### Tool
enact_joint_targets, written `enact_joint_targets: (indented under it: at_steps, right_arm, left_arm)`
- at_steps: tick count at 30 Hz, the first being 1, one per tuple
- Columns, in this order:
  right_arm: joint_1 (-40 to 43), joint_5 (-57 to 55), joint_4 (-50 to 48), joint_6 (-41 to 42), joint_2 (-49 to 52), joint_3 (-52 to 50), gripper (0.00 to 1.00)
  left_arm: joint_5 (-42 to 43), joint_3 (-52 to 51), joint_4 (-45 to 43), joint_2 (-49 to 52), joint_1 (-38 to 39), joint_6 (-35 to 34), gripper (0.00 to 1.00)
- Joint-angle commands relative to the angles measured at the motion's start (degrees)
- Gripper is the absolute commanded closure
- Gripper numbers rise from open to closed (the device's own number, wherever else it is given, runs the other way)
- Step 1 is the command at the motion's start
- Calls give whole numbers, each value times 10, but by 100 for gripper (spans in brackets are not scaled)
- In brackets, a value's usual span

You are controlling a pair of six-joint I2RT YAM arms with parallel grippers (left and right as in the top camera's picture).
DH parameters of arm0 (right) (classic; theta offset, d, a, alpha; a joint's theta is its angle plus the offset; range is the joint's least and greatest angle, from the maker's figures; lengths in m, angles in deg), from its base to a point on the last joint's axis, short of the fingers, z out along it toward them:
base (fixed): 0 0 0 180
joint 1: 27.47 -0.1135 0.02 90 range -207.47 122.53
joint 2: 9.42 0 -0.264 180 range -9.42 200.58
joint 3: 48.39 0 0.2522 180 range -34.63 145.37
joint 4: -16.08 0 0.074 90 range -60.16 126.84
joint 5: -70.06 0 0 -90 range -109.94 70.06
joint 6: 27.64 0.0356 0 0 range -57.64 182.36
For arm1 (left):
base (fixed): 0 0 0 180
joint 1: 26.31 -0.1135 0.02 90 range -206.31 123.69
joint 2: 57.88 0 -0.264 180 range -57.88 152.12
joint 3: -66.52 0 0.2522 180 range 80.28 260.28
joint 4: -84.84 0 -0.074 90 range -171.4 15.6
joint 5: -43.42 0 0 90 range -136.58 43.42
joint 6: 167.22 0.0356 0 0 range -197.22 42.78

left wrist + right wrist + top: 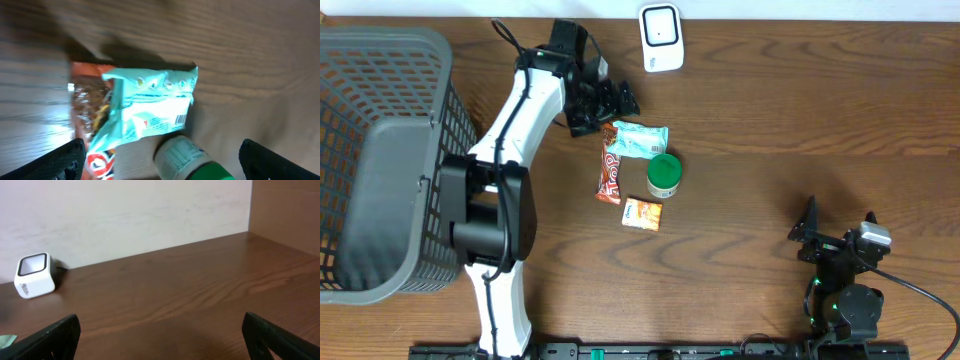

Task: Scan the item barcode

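Note:
Several items lie together mid-table: a teal packet [640,140] with a barcode on it, a red snack bar [610,171], a green-capped bottle [664,175] and a small orange packet [642,213]. The white scanner [661,38] stands at the far edge. My left gripper [612,103] hovers open just behind the teal packet, holding nothing. In the left wrist view the teal packet [150,107] lies over the red bar [87,112], with the bottle [190,160] below the open left gripper [162,165]. My right gripper [835,232] rests open and empty at the front right. The right wrist view shows the scanner [34,275] far off.
A large grey basket [380,150] fills the left side of the table, beside the left arm's base. A pale wall runs behind the table's far edge [150,220].

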Motion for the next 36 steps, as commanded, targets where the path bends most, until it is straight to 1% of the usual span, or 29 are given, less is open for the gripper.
enact_joint_targets:
  at_steps: [1,8,13,14,15,16,17,19,20,21,22,23,24,32,34,35,36]
  right_arm:
    - [2,-1,2,-8,-2,-1,0]
    - [2,-1,2,-8,-2,-1,1]
    - [2,-1,2,-8,-2,-1,1]
    - [2,-1,2,-8,-2,-1,1]
    - [2,-1,2,-8,-2,-1,1]
    - [2,-1,2,-8,-2,-1,1]
    - [2,-1,2,-8,-2,-1,1]
    - [2,-1,2,-8,-2,-1,1]
    - [2,-1,2,-8,-2,-1,1]
    - [2,-1,2,-8,-2,-1,1]
    - [2,-1,2,-8,-2,-1,1]
    - [2,-1,2,-8,-2,-1,1]
    - [2,-1,2,-8,-2,-1,1]
    - [2,-1,2,-8,-2,-1,1]
    - [2,-1,2,-8,-2,-1,1]
    - [2,-1,2,-8,-2,-1,1]
    - [2,-1,2,-8,-2,-1,1]
  left_arm:
    - [44,-4,1,33,1,16,3]
    - [48,-4,-5,76,1,16,2]
    - [105,-4,-30,99,2,16,2]
    - [111,-4,-33,103,2,16,0]
    - [116,-4,-33,105,2,16,9]
    - [119,-4,-33,106,2,16,24]
    - [119,-4,-31,108,2,16,53]
    - [119,-4,-27,108,2,16,66]
    - [119,-4,-24,108,2,16,67]
    - [119,-5,-21,108,3,16,70]
    - [119,-6,-20,108,3,16,75]
    - [120,-8,-19,108,4,16,81]
    - [121,-10,-20,108,5,16,92]
    - [120,-9,-28,107,-2,16,93]
    - [115,-9,-26,107,-1,17,91]
    - [114,-9,-26,107,0,21,76]
    - [109,-9,-26,106,1,21,51]
